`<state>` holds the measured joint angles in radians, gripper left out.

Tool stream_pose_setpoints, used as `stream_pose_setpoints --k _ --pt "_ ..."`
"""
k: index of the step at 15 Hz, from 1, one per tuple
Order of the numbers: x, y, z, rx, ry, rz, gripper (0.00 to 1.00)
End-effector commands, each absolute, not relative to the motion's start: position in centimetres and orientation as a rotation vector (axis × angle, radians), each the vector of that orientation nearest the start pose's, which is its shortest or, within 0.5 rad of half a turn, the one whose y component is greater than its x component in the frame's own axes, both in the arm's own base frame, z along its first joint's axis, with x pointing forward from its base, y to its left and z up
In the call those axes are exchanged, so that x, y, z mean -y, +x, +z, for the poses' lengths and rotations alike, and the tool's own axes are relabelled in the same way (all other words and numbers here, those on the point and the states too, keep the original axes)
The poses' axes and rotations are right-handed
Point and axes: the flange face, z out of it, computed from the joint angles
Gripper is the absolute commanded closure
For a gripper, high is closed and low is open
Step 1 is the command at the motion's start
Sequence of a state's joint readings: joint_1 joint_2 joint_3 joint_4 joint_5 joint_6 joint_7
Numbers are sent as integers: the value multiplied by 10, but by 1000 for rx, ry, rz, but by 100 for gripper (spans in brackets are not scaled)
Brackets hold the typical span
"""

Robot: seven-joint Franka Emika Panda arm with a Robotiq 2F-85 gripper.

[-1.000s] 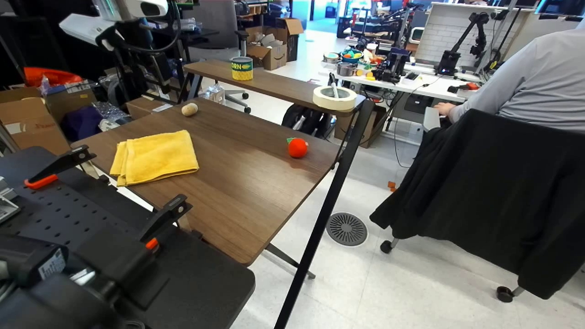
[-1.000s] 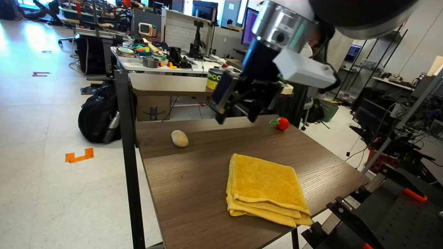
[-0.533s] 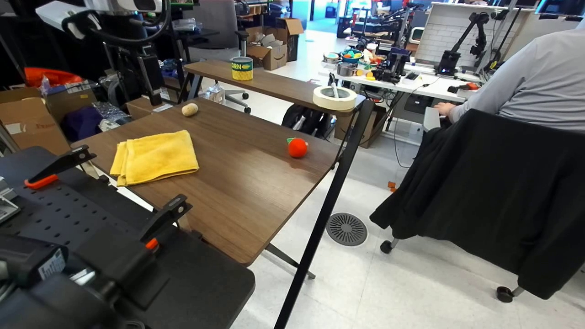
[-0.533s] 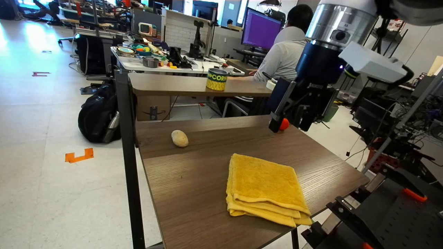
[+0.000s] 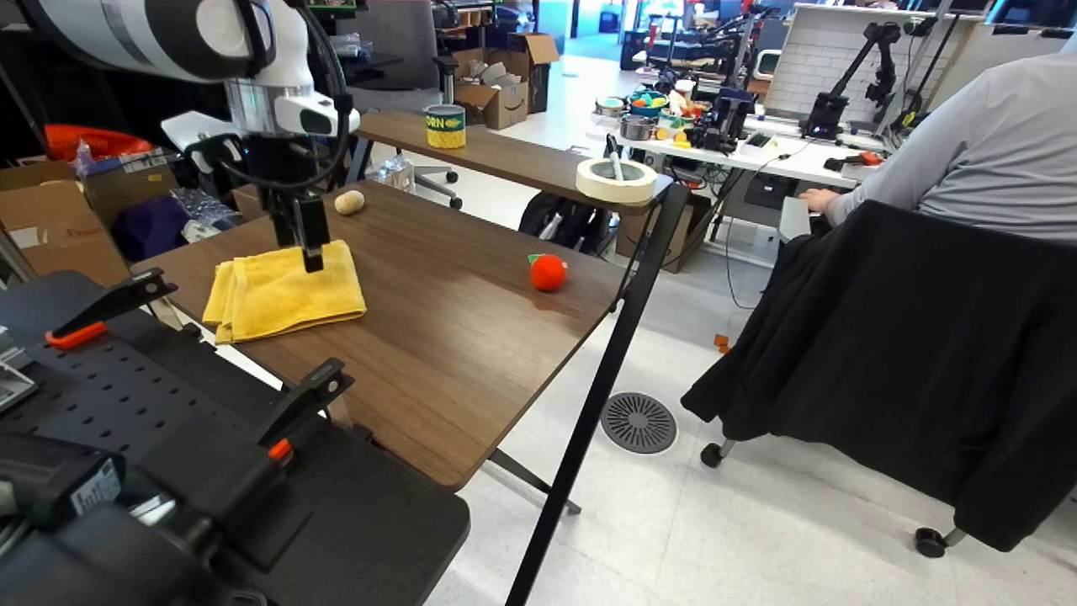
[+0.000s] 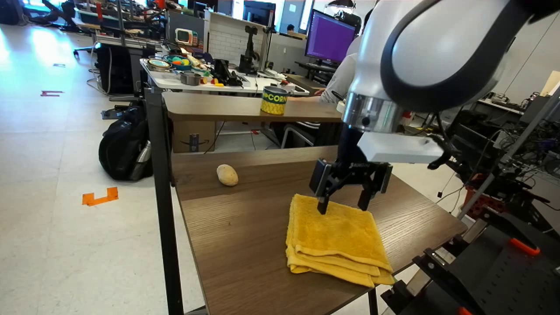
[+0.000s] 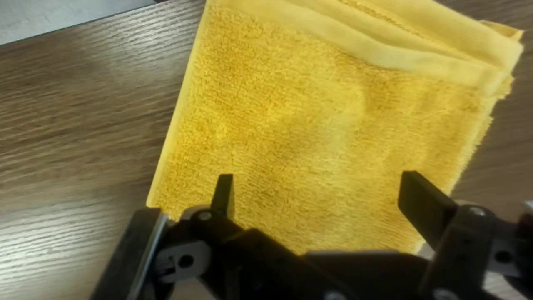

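At left in an exterior view, noted a folded yellow terry towel lying on the brown wood-grain tabletop. Over it, found the black two-finger gripper, swung in and lowered since half a second ago; judged to put the towel within near reach. Holding nothing, with jaws spread wide above one end of the towel; perhaps just short of contact, hard to tell. Rightward, logged as unmoved: a tan, potato-shaped lump near the tabletop edge, then a green-and-yellow corn can on the raised brown shelf, visible in both exterior views. At right, spotted in an exterior view but not in both: a red-orange, green-leafed, tomato-like ball, probably hidden elsewhere behind the gripper. From the wrist view, read the fingers apart over yellow pile, with lump, can and ball out of frame.
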<state>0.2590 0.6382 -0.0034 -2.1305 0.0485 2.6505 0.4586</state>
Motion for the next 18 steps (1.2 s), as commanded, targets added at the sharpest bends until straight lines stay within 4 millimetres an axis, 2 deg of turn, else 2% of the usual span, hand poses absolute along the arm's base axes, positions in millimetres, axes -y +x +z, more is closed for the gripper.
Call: stream_pose_setpoints --k 1,2,4,7,9,12,18 --pt "-136 552 51 -468 -3145 274 0" --pt "-135 537 66 -422 -3144 222 0" --pt "-134 539 54 -426 -3148 232 0" --pt "-135 540 59 -423 -3146 221 0" --pt "-127 552 46 -471 -3163 140 0" --pt "-97 574 25 -603 -3157 53 0" --pt "-3 636 14 -1043 -3019 -176 0"
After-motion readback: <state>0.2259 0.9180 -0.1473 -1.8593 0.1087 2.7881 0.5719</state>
